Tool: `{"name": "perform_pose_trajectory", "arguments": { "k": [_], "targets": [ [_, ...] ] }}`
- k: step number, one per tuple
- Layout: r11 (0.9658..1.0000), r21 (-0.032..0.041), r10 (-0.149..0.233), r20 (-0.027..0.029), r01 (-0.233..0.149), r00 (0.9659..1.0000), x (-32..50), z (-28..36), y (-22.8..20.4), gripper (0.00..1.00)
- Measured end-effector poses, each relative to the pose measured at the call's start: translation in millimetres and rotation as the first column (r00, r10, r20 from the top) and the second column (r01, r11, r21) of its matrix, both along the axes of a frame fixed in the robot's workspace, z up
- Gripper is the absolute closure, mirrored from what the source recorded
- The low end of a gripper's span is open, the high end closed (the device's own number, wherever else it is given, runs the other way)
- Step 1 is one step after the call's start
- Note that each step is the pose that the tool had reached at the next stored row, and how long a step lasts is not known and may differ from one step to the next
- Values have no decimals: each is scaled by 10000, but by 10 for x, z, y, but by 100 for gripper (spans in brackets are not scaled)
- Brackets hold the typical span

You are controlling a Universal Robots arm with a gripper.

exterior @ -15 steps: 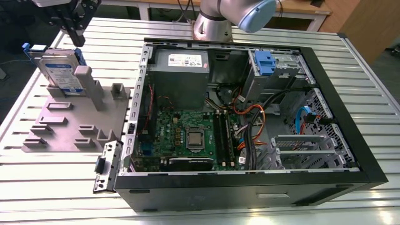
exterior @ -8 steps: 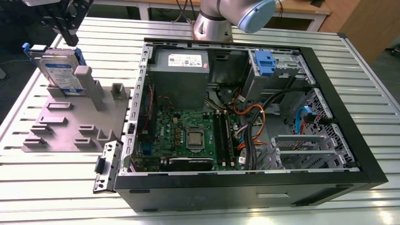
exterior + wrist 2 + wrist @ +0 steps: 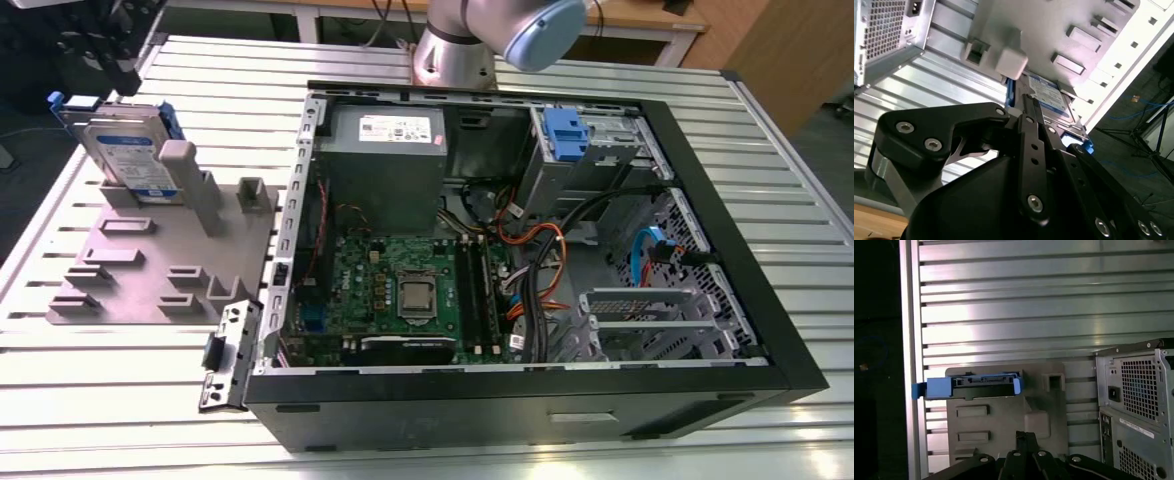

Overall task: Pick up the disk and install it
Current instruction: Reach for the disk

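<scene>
The disk [image 3: 130,150] stands on edge in a slot at the far end of a grey holder plate [image 3: 134,275], at the exterior view's left. Its label faces the near side of the desk and its blue bracket shows along its upper edge. In the first wrist view we see that edge from above, with blue tabs at both ends. Our hand [image 3: 1022,437] hangs just above the holder, close to the disk but apart from it. Its two fingers [image 3: 1019,445] are drawn together and grip nothing. They point down at the plate. The arm [image 3: 461,50] rises from its base at the far side of the desk [image 3: 107,410], behind the case. Its wrist end is at the exterior view's far left, over the disk. Inside the case, the grey power supply [image 3: 387,160] sits at the far side.
</scene>
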State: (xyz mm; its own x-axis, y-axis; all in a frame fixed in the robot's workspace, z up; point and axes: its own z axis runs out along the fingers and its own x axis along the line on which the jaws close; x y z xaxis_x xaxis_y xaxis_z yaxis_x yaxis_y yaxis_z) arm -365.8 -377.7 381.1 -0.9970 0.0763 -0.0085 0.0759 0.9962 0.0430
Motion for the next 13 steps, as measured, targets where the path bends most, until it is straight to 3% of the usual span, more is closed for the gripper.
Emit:
{"name": "perform_pose_trajectory", "arguments": {
  "k": [13],
  "targets": [
    [10000,0,-2,-7,2,10000,-506,-58,167,89]
  ]
}}
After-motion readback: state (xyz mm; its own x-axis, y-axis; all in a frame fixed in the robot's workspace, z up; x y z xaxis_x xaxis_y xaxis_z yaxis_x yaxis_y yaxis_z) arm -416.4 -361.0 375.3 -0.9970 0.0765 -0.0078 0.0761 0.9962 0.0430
